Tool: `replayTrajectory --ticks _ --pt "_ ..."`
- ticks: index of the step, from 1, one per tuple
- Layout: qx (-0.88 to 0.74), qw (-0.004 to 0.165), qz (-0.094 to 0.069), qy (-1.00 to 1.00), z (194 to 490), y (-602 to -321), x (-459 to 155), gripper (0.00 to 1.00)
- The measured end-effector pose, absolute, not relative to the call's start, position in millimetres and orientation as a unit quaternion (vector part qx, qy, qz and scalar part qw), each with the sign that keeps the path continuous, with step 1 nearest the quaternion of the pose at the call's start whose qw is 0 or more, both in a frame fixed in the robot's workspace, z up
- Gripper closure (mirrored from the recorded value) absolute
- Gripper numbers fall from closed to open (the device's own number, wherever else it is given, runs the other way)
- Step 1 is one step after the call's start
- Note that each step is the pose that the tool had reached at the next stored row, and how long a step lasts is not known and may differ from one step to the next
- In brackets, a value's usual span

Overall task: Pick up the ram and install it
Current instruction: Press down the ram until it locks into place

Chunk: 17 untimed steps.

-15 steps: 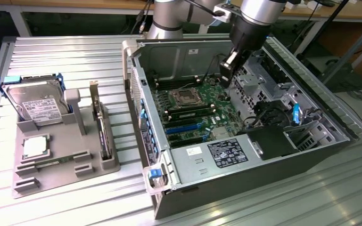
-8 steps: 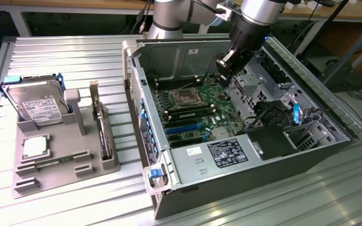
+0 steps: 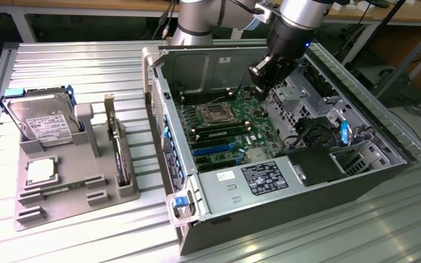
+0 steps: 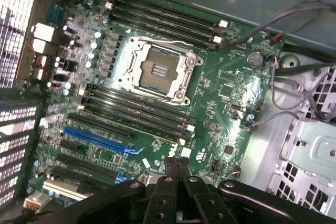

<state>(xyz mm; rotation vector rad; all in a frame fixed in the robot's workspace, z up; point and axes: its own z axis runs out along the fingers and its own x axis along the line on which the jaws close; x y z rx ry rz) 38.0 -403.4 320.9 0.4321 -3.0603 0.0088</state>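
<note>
Hovering low over the green motherboard (image 4: 231,93) inside the open grey metal computer case (image 3: 168,76): the black two-finger gripper (image 4: 177,165), fingers pressed fully together and holding nothing.

Hard to find the ram with certainty. Possibly the thin greenish strip (image 3: 221,130) standing in the long black memory slots (image 4: 134,109) just beside the square silver processor socket (image 4: 157,69), though too dim to confirm. Another thin green stick seen on the grey plastic parts tray (image 3: 72,205) outside the case, on the exterior view's left.

Judged from this: pick-up and carry possibly done, work now at the seating stage, with the shut fingertips close above the slot area. For any further move here, a need for straight vertical travel, centred along the slot, with the white end latches (image 4: 184,141) kept free.

Open room: good directly above the board. Tighter to one side, where grey and black cables (image 4: 294,66) and the perforated metal drive cage (image 4: 310,150) stand near. Case walls around the board on all sides, so way out only upward.
</note>
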Motion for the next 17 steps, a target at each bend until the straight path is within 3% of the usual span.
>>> replayTrajectory --ticks 17 --pt "0.016 0.025 0.000 -1.000 320.8 -403.3 38.0 0.89"
